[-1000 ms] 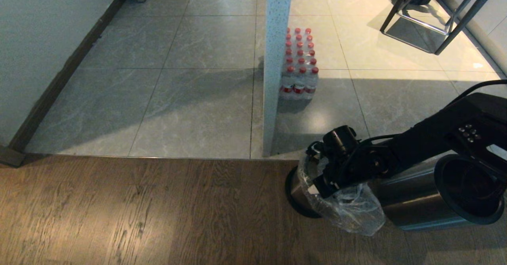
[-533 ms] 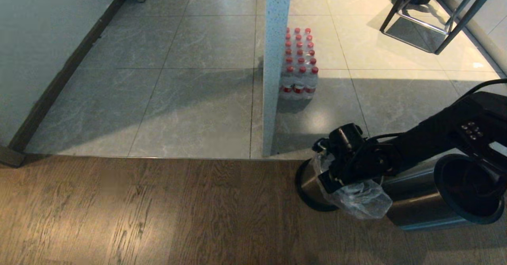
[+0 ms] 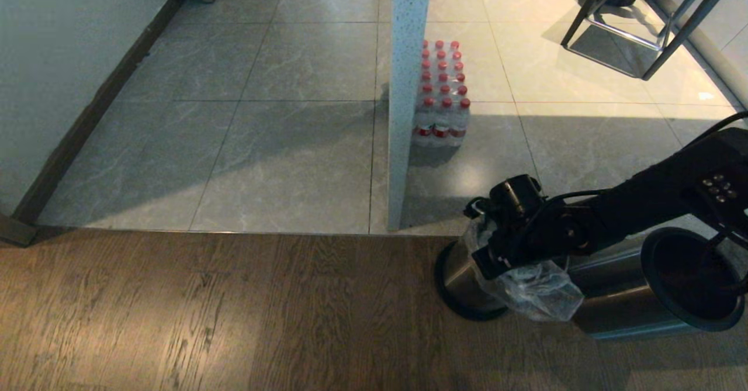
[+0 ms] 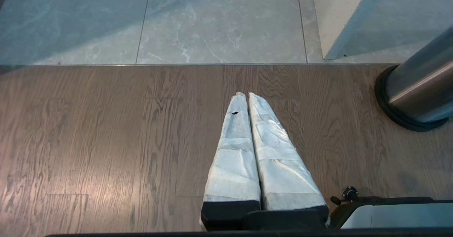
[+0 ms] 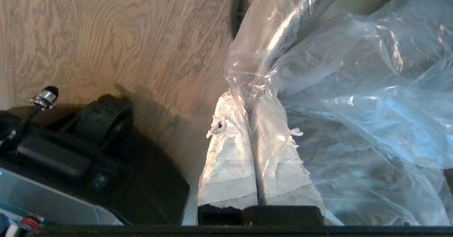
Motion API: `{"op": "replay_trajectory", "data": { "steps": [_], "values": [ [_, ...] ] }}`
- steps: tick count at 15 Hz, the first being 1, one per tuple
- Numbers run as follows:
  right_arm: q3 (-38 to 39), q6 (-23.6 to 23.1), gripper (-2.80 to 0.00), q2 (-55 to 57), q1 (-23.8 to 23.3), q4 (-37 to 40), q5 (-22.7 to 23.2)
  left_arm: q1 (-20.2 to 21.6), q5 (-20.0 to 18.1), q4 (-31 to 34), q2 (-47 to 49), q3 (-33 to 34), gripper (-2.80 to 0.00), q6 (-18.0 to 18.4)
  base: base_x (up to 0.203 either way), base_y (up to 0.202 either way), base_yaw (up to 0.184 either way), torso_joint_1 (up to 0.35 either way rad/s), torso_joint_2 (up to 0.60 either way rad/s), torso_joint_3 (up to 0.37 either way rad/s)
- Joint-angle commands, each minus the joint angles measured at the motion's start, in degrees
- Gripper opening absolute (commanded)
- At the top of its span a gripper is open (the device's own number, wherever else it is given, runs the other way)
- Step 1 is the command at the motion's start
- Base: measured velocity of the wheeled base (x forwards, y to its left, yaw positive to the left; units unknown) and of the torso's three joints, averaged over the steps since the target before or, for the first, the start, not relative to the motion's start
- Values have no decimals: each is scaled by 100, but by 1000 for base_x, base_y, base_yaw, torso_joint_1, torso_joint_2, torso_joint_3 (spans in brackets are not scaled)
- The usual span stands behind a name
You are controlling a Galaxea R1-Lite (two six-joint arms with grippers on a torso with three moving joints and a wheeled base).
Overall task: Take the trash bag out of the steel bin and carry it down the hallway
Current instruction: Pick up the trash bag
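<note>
**Right gripper pinches the bag at the bin**

At lower right of the head view, the right gripper (image 5: 247,99) is clamped on the trash bag (image 3: 537,289), which seems to hang over the steel bin (image 3: 613,297). The left gripper (image 4: 246,97) hovers closed above the wood floor (image 3: 204,309).

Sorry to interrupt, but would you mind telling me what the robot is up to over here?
The right pincer has shut on the clear trash bag beside the steel bin, which stands upright on the wood floor. The left pincer is shut and empty above the wood floor.
</note>
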Motion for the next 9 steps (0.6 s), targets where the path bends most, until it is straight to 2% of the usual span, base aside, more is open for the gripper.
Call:
{"op": "replay_trajectory", "data": {
  "steps": [1, 5, 6, 9],
  "values": [
    [70, -153, -280, -265, 1, 11, 5, 0, 0, 2, 0, 0, -280, -2, 0, 0, 0, 0, 0, 0],
    [536, -500, -280, -330, 1, -81, 10, 0, 0, 2, 0, 0, -280, -2, 0, 0, 0, 0, 0, 0],
    [572, -528, 0, -308, 1, -13, 19, 0, 0, 2, 0, 0, -280, -2, 0, 0, 0, 0, 0, 0],
    [663, -526, 0, -164, 45, -72, -23, 0, 0, 2, 0, 0, -280, -2, 0, 0, 0, 0, 0, 0]
  ]
}}
